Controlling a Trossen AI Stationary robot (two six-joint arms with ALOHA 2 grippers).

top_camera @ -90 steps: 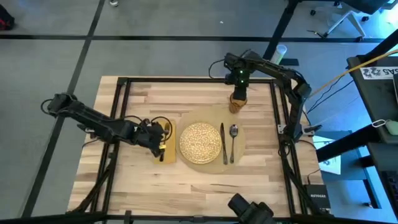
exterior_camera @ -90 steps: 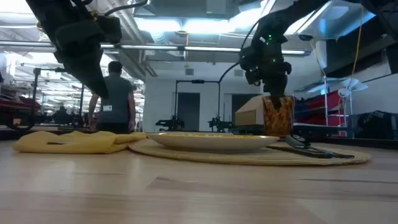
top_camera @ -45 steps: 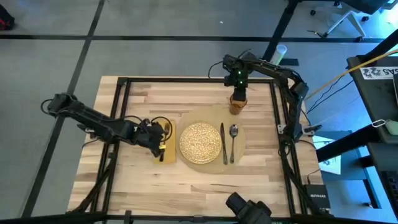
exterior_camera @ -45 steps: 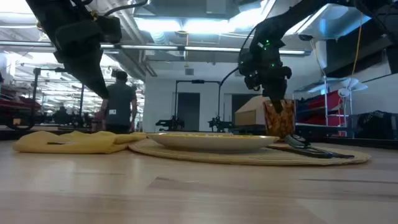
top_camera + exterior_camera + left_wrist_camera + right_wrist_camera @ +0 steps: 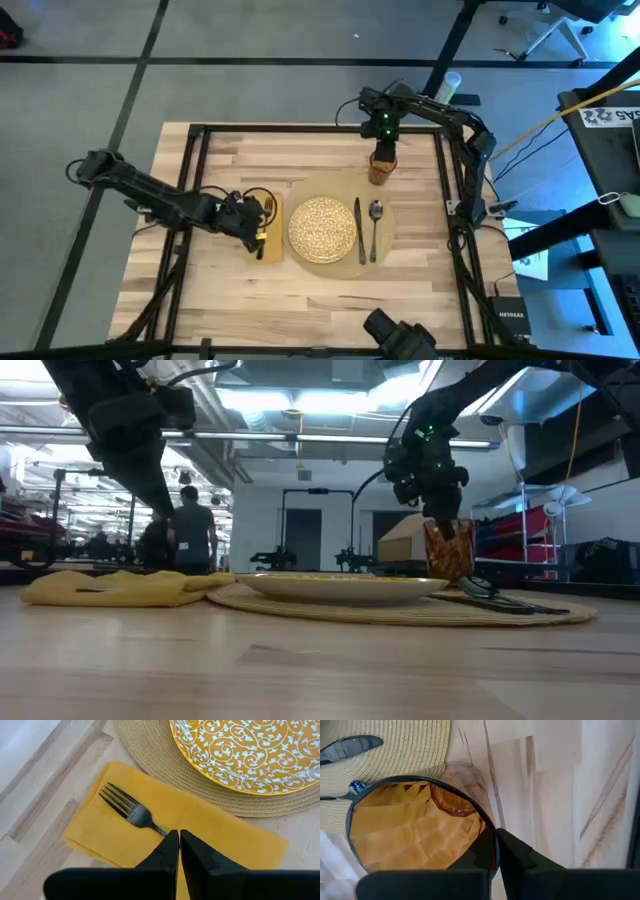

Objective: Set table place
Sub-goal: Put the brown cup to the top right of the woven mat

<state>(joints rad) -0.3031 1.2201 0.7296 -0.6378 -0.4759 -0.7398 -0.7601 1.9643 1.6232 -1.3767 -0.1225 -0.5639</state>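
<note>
Barely anything's shifted in the last second — right gripper [image 5: 381, 152] keeps its fingers pinched on the amber glass's [image 5: 379, 167] rim at the place's [image 5: 300, 264] far edge, mid-table [image 5: 210, 290]. Left gripper [image 5: 178, 836] sits closed over the fork [image 5: 131, 811] on the napkin [image 5: 100, 837]. I'd open straight and lift slowly — no tipping.

There was one butcher-block table [image 5: 220, 150] with two dark arms over it. On it lay one round woven placemat [image 5: 318, 187], one patterned yellow plate [image 5: 322, 229], one mustard-yellow napkin [image 5: 272, 243], one fork [image 5: 131, 810], one knife [image 5: 358, 228], one spoon [image 5: 375, 226] and one amber glass [image 5: 380, 166]. Two people [image 5: 190, 530] stood in the room behind.
</note>
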